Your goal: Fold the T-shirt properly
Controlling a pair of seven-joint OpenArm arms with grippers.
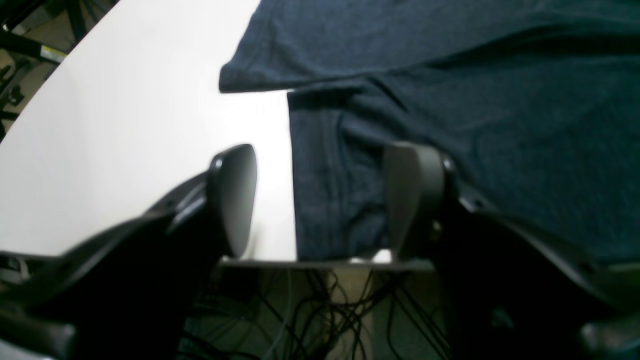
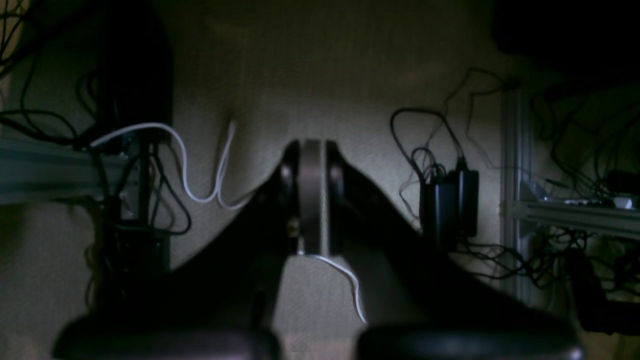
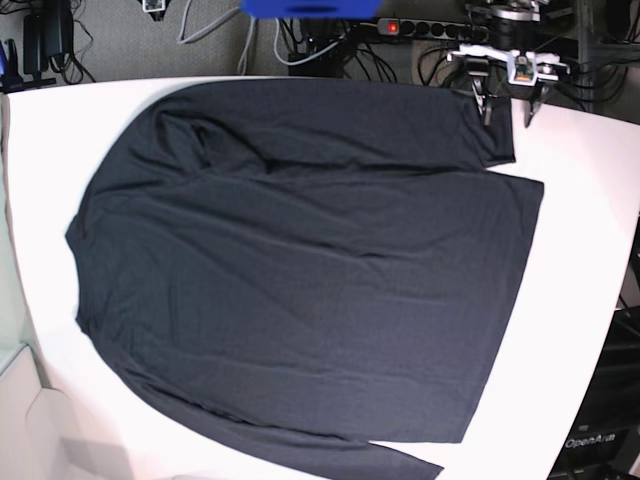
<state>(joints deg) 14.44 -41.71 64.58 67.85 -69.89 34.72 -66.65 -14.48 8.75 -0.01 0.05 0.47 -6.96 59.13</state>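
Dark navy knit cloth, the T-shirt (image 3: 300,260), lies spread nearly flat over most of the white tabletop (image 1: 125,125), its long sleeves folded in along the edges.

Through the left wrist camera, going left to right: the left tool (image 1: 320,200) hovers partly open and empty at the tabletop's edge. One finger hangs over bare white surface. A hemmed corner of the shirt lies between the fingers. The other finger hangs over the cloth.

The shirt looks light, limp and floppy, likely to sag and drag when lifted. That doubled hem under the tool seems the firmest place to pinch.

The right tool (image 2: 312,195) is closed on nothing, off the tabletop, facing cables and frame rails.
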